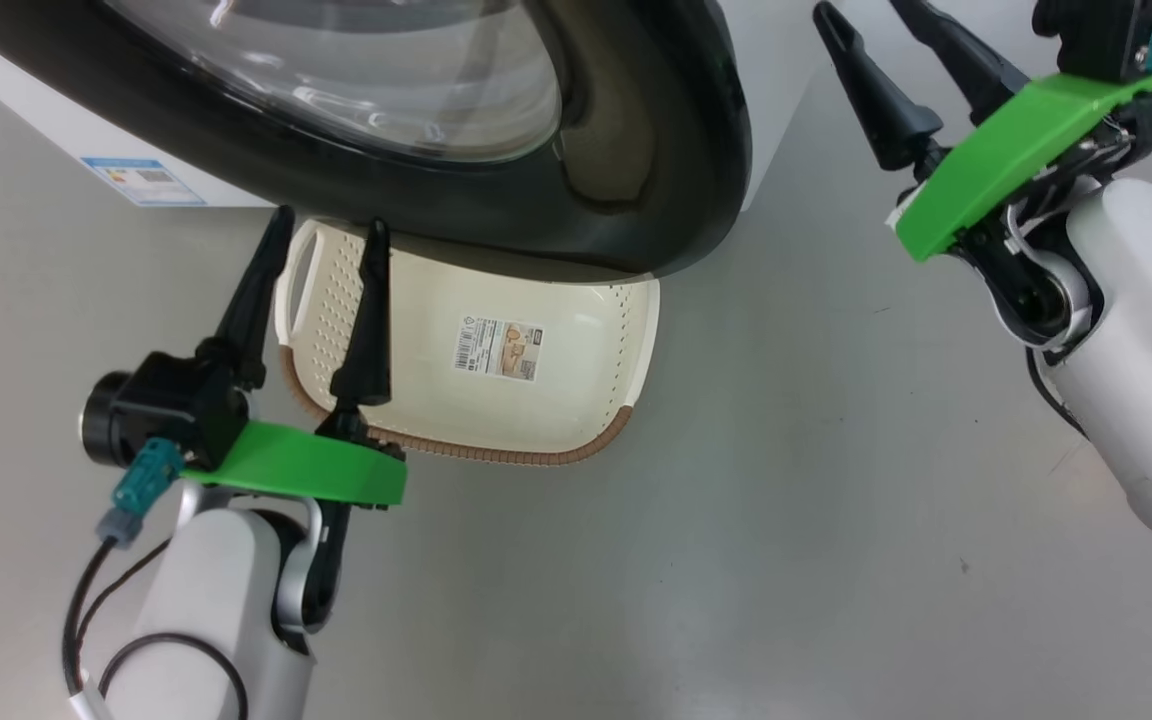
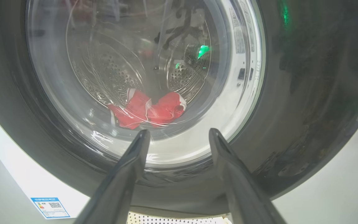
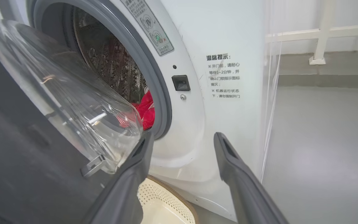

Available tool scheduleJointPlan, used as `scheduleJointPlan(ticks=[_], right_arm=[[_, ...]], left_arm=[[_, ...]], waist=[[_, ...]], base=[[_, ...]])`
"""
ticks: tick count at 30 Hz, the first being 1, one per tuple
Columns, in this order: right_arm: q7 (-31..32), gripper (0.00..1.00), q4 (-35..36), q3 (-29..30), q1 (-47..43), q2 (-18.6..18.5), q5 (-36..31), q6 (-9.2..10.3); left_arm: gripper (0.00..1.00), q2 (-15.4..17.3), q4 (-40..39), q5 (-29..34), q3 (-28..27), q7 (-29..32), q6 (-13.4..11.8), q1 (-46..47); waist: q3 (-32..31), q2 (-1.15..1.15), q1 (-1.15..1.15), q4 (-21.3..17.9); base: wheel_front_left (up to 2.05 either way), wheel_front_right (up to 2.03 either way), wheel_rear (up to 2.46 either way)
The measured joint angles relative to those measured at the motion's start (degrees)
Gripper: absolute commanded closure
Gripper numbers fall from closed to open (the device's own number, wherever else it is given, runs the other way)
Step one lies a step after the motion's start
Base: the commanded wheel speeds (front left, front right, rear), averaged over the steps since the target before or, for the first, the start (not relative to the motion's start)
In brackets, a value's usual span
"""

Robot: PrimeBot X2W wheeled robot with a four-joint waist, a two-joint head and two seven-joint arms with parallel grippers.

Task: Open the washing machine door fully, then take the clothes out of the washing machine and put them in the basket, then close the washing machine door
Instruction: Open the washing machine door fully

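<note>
Washer [image 3: 222, 37] is standing on the grey floor [image 1: 736, 550]. Door [image 1: 656, 150] is hanging partly open, overhanging the basket [image 1: 576, 340], which is sitting on the floor just before the washer front. Red clothes [image 2: 148, 109] are lying low in the drum [image 3: 110, 62]. Left tool [image 1: 328, 220] is hovering open at the basket's left end. Right tool [image 3: 183, 135] is gaping open beside the door edge, holding nothing.

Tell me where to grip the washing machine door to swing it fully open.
Take the washing machine door by its black rim's free edge, near the latch hook, with the right pincer coming from the robot's right: it stands ajar, its gap and exposed edge on that side.
</note>
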State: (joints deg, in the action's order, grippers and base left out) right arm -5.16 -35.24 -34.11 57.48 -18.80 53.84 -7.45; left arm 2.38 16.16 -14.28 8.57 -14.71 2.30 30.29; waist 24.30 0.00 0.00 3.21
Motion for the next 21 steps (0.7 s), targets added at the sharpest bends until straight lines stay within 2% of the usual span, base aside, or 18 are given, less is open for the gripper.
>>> scheduleJointPlan(ticks=[6, 11, 17, 21], right_arm=[[-8.1, 0.0, -3.8, 0.3, -0.1, -0.4, -11.0, 0.0], [-9.5, 0.0, -4.0, 6.5, -3.2, 1.2, -19.7, 0.0], [-9.5, 0.0, 5.6, 19.2, -12.1, 5.6, -32.0, 0.0], [-9.5, 0.0, 10.7, 24.3, -19.3, 9.2, -37.5, -0.03]], left_arm=[[0.0, 0.0, -0.6, -0.4, -1.0, 0.0, -0.7, -1.1], [0.0, 0.0, -0.9, -0.4, -1.0, 0.0, -0.8, -1.3], [0.0, 0.0, -1.4, 0.1, -0.9, 0.0, -0.8, -2.2], [0.0, 0.0, -2.0, 0.2, -1.0, 0.0, -0.8, -2.2]], waist=[[-0.6, 0.0, 0.0, -0.4], [-1.2, 0.0, 0.0, -0.6], [-1.1, 0.0, 0.0, -0.6], [-1.2, 0.0, 0.0, -0.3]], base=[[0.0, 0.0, 0.0], [0.0, 0.0, 0.0], [0.0, 0.0, 0.0], [0.0, 0.0, 0.0]])
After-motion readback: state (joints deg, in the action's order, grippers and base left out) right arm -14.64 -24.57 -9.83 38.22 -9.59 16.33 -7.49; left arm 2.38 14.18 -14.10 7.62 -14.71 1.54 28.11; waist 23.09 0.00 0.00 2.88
